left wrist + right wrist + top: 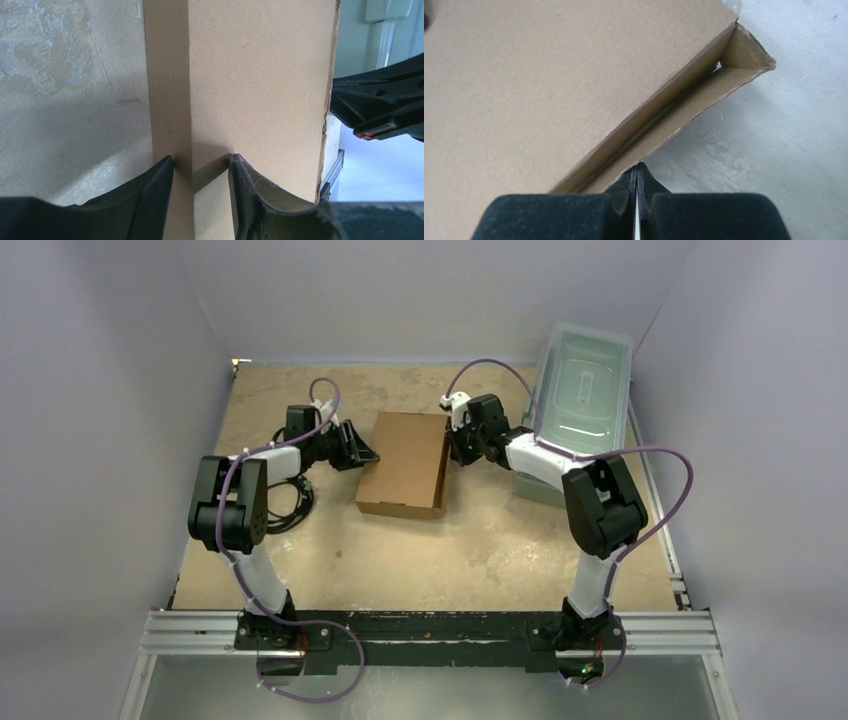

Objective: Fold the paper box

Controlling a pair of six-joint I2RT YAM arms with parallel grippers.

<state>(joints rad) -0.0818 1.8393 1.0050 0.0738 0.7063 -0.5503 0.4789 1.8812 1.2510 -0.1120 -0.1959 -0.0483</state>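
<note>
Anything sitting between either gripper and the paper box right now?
Nothing visible. The left gripper, open, sits at the left edge of the paper box; the right gripper, shut, is against its right wall. The clear bin stands off to the right.

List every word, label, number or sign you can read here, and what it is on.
None readable.
Paper box: plain brown, no print.
Clear plastic bin: moulded lid shapes only, no legible text.
Red patch on a black part, left wrist view: too small to read.
</note>
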